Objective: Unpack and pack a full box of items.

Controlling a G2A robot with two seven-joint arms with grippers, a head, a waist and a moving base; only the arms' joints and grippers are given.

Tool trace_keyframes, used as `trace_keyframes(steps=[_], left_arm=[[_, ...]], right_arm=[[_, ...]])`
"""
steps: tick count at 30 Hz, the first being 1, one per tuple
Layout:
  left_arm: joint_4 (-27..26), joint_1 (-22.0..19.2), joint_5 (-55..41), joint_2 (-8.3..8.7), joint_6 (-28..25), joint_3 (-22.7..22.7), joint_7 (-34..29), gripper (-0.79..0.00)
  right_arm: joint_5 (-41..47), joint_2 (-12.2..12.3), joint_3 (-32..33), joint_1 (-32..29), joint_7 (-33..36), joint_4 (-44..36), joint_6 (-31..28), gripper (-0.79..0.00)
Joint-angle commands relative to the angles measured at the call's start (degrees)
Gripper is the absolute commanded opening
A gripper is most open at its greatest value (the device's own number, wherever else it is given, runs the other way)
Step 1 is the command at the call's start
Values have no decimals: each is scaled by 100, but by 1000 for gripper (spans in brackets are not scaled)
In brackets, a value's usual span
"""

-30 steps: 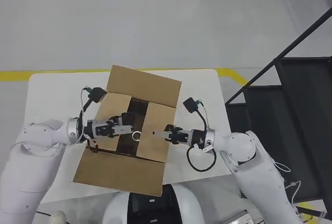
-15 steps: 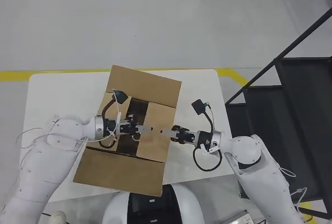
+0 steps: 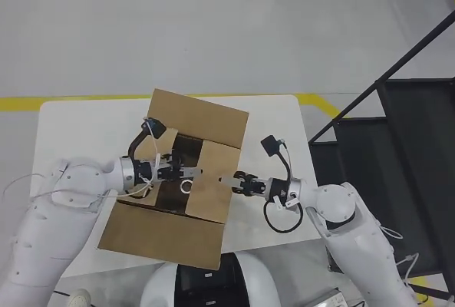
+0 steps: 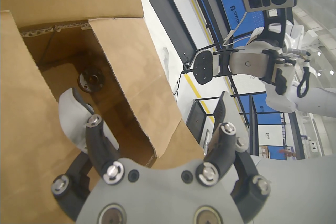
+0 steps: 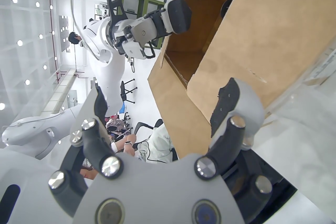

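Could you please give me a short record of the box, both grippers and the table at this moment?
Box: cardboard, flaps open, on white table
Inside: dark round item on box floor
Left gripper: jaws open, over box opening
Right gripper: jaws open, beside an inner flap
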Motion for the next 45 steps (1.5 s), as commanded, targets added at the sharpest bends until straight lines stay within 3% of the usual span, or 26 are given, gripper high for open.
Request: trace_keyframes(steps=[1,10,16,22,25,29,35,40,45], left_arm=[[-116,71,-93,19,-25,-92,12,0],[-486,410,-263,121,-28,-535,48,0],[-228,237,-323,95,22,-174,-236,0],[-79,61,-454,35,-59,-21,292,0],[-144,208,-808,53,-198,-315,713,0],[-112,540,-1224,137,-385,-1110,1202,0],[279,1066,-1036,262,-245,-2161,1726,0],[579,1154,-646,299,120,-2248,1656,0],[921,1034,-201,283,304,-1821,1392,0]], right_arm=[[-4,5,-15,5,3,-7,-8,0],[-25,26,-165,107,3,10,40,0],[-2,40,-254,169,27,73,52,0],[30,0,-709,534,169,381,91,0],[47,-57,-1049,887,135,641,206,0],[41,-102,-1343,1154,145,837,288,0],[-9,-107,-1431,1255,72,799,381,0],[-79,-56,-1244,1102,16,516,427,0],[-108,3,-1003,884,-39,259,455,0]])
